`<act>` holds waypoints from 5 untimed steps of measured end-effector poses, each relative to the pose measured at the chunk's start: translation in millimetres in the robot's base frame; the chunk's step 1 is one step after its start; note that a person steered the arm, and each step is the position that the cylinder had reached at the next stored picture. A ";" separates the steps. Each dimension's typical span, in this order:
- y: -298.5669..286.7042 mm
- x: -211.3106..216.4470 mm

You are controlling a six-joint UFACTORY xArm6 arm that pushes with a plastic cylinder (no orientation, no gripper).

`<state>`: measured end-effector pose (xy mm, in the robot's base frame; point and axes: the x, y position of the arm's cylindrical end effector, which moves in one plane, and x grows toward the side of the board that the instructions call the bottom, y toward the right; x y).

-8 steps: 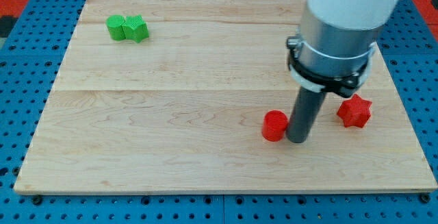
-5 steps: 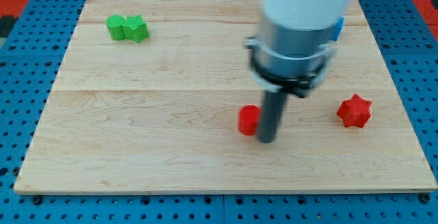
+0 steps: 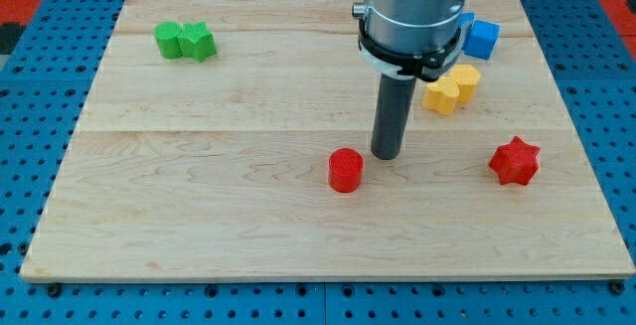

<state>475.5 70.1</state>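
My tip (image 3: 387, 156) down on the wooden board (image 3: 199, 216), near the middle, holding nothing, being a bare rod with no jaws to open or close. Just left of it and slightly nearer: red cylinder (image 3: 345, 170), close by but apart, a sliver of wood showing between. Well off to the right, at about the same depth: red star-shaped block (image 3: 515, 161). Farther back and right of the rod: two yellow blocks (image 3: 450, 88) touching each other, shapes hard to make out. Beyond those, at the far right: two blue cubes side by side, the left one mostly hidden behind the grey arm housing (image 3: 412, 7). In the far left corner, well apart from everything else: two green blocks (image 3: 185, 41) pressed side by side. No containers anywhere; all blocks lying loose on the board. Under the board: blue pegboard (image 3: 30, 166).
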 end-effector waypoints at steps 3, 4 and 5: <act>-31.0 31.0; -73.4 60.6; -73.9 60.7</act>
<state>536.2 -3.9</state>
